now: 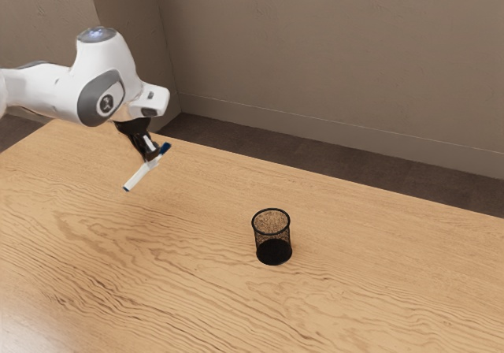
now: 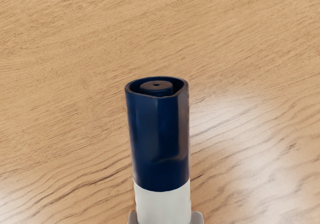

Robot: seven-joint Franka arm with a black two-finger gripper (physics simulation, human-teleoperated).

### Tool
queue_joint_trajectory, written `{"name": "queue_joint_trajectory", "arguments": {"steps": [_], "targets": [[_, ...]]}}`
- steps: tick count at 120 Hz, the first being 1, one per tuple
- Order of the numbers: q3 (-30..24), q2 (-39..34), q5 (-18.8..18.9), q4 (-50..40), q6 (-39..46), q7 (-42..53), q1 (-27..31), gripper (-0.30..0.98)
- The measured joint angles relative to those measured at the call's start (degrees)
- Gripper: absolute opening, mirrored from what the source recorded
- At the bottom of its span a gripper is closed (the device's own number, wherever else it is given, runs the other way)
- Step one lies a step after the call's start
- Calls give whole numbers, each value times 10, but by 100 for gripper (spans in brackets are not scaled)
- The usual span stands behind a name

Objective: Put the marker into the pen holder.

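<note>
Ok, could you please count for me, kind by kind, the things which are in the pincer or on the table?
Marker, held in the pincer: 1
Pen holder, on the table: 1
Total: 2

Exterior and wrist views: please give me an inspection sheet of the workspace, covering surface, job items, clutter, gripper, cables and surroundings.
Surface: wood-grain table, light glare in places.
Marker: white body, dark blue cap; held tilted, cap end higher, seemingly clear of the table.
Pen holder: black mesh, upright on the table, marker not in it.
Clutter: nothing seen.
Gripper: jaws shut on the marker's white body, from two sides.
Cables: nothing seen.
Surroundings: brownish wall with baseboard, dark floor beyond the table.
</note>
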Motion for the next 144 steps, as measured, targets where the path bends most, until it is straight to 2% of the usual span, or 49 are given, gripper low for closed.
{"name": "queue_joint_trajectory", "arguments": {"steps": [13, 25, 45, 61, 74, 97, 115, 144], "targets": [[-17, -19, 16, -25, 85, -24, -52, -10], [-20, 18, 22, -26, 162, -46, -100, -10], [-22, 101, 18, -8, 294, -70, -87, -10], [-31, 155, 11, 58, 361, -79, -107, -10], [-43, 194, 0, 106, 390, -82, -133, -10], [-54, 204, -28, 106, 416, -89, -171, -10], [-55, 170, -38, 45, 425, -100, -192, -10], [-53, 109, -42, -52, 428, -123, -192, -10]]}}
